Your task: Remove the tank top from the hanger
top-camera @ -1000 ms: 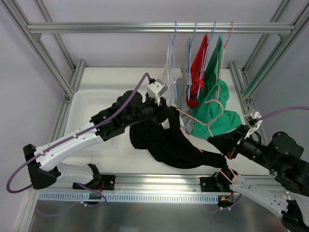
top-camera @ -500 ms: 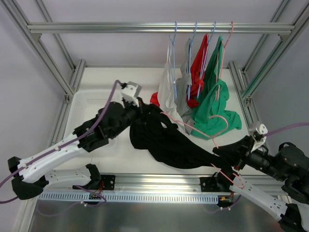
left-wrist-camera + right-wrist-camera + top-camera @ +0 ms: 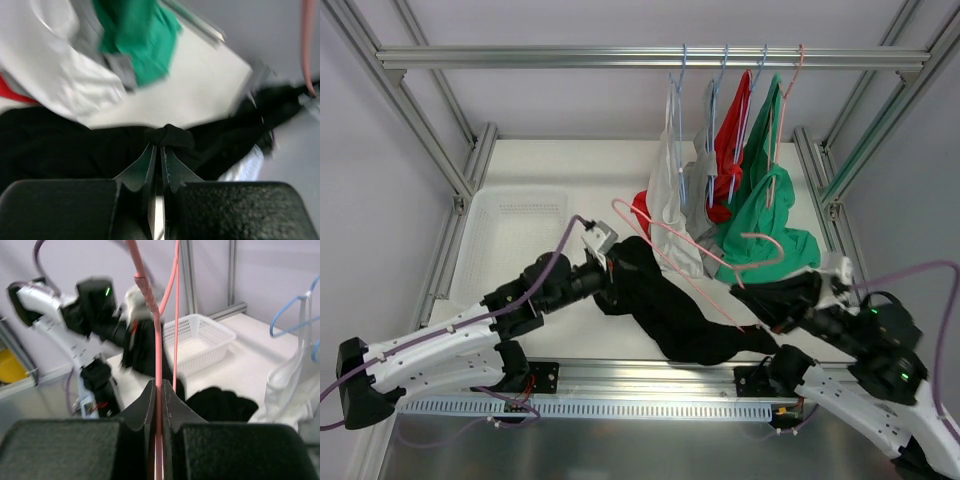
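The black tank top [image 3: 680, 315] lies bunched on the white table between the arms. My left gripper [image 3: 607, 266] is shut on its left end, and in the left wrist view a knot of black cloth [image 3: 169, 136] sits pinched at the left gripper [image 3: 161, 146]. The pink wire hanger [image 3: 660, 240] slants up bare above the cloth. My right gripper [image 3: 748, 298] is shut on its wire, which runs straight between the right gripper's [image 3: 160, 386] jaws as the hanger [image 3: 148, 300]. I cannot tell whether the hanger's low end still passes through the tank top [image 3: 220, 402].
White, grey, red and green garments [image 3: 760, 215] hang on hangers from the top rail [image 3: 620, 57] at back right. A white basket [image 3: 510, 235] sits at the left, also seen as the basket [image 3: 200, 340]. Aluminium frame posts [image 3: 470, 165] border the table.
The left gripper shut on the tank top and drew back toward the near left, dragging the cloth. The right gripper swung the hanger up and left, leaving its upper part bare.
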{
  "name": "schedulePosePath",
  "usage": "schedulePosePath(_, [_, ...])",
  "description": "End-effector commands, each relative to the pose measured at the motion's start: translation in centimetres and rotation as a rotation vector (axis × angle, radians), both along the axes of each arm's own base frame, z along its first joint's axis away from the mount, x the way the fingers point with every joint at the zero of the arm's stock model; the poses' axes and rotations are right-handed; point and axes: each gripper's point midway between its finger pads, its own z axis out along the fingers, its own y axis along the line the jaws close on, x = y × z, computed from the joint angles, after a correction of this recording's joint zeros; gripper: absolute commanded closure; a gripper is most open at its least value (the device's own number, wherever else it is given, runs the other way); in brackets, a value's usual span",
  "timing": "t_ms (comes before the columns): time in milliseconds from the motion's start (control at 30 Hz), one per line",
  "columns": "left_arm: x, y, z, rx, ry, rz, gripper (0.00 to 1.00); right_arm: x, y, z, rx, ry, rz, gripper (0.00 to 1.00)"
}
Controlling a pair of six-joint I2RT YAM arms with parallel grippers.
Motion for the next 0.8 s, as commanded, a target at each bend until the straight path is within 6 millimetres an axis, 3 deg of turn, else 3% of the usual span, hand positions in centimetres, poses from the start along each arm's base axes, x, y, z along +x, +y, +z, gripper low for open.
schedulePosePath(0, [-6.2, -2.4, 1.0, -0.182, -0.061, -0.369, 1.00, 3.7, 3.1, 8.0, 0.308, -0.202, -0.048, 1.00])
schedulePosePath(67, [-7.0, -2.6, -1.6, -0.169, -0.018, -0.408, 1.00, 6.2, 4.7, 8.8, 0.383, -0.209, -0.097, 1.00])
schedulePosePath(100, [-6.8, -2.6, -2.6, -0.153, -0.001, -0.398, 1.00, 6.0, 3.5, 11.8, 0.526, -0.284, -0.116, 1.00])
schedulePosePath(133, [-6.5, -2.6, -3.8, -0.128, 0.027, -0.380, 1.00, 6.6, 3.4, 12.1, 0.579, -0.277, -0.137, 1.00])
schedulePosePath(167, [-6.2, -2.4, -5.6, -0.095, 0.071, -0.349, 1.00, 8.5, 3.5, 12.1, 0.610, -0.245, -0.205, 1.00])
schedulePosePath(233, [-4.2, -1.5, -7.7, -0.040, 0.119, -0.208, 1.00, 8.9, 3.8, 13.3, 0.622, -0.205, -0.205, 1.00])
schedulePosePath(267, [-3.7, -0.6, -9.2, 0.019, 0.177, -0.142, 1.00, 9.2, 4.5, 13.1, 0.571, -0.171, -0.202, 1.00])
schedulePosePath(300, [-2.2, 0.4, -9.7, 0.045, 0.181, -0.033, 1.00, 10.8, 6.9, 9.7, 0.397, -0.058, -0.219, 1.00])
schedulePosePath(333, [-1.7, 1.2, -9.5, 0.053, 0.184, 0.018, 1.00, 11.4, 7.5, 8.9, 0.335, -0.027, -0.238, 1.00])
schedulePosePath(367, [-1.4, 1.8, -9.8, 0.070, 0.187, 0.050, 1.00, 12.1, 7.2, 9.3, 0.320, -0.001, -0.293, 1.00])
schedulePosePath(400, [-1.4, 2.5, -10.4, 0.108, 0.193, 0.070, 1.00, 12.4, 8.5, 7.6, 0.243, 0.015, -0.311, 1.00])
schedulePosePath(467, [-1.3, 3.0, -10.0, 0.122, 0.158, 0.069, 1.00, 13.2, 8.7, 6.9, 0.204, -0.006, -0.412, 1.00])
schedulePosePath(500, [-1.6, 2.9, -10.0, 0.128, 0.150, 0.048, 1.00, 13.2, 8.7, 8.1, 0.251, -0.039, -0.436, 1.00])
schedulePosePath(533, [-1.7, 2.8, -9.7, 0.127, 0.142, 0.035, 0.92, 13.7, 9.9, 7.6, 0.228, -0.056, -0.451, 1.00])
schedulePosePath(567, [-1.7, 2.9, -9.5, 0.130, 0.140, 0.037, 0.81, 13.6, 10.3, 8.6, 0.199, -0.061, -0.475, 1.00])
schedulePosePath(600, [-1.7, 3.0, -9.7, 0.143, 0.151, 0.042, 0.63, 13.9, 10.9, 8.7, 0.158, -0.041, -0.494, 1.00])
schedulePosePath(633, [-1.7, 3.1, -9.1, 0.142, 0.162, 0.049, 0.35, 14.9, 12.2, 7.3, 0.076, -0.009, -0.546, 1.00])
schedulePosePath(667, [-1.8, 3.1, -8.9, 0.142, 0.168, 0.053, 0.02, 14.7, 13.0, 7.0, 0.028, -0.005, -0.556, 1.00])
schedulePosePath(733, [-1.9, 3.5, -7.8, 0.140, 0.176, 0.061, 0.01, 15.6, 12.6, 7.9, 0.023, 0.016, -0.667, 1.00])
schedulePosePath(767, [-1.8, 3.8, -7.4, 0.139, 0.173, 0.072, 0.01, 15.9, 13.6, 6.6, -0.040, 0.024, -0.694, 1.00])
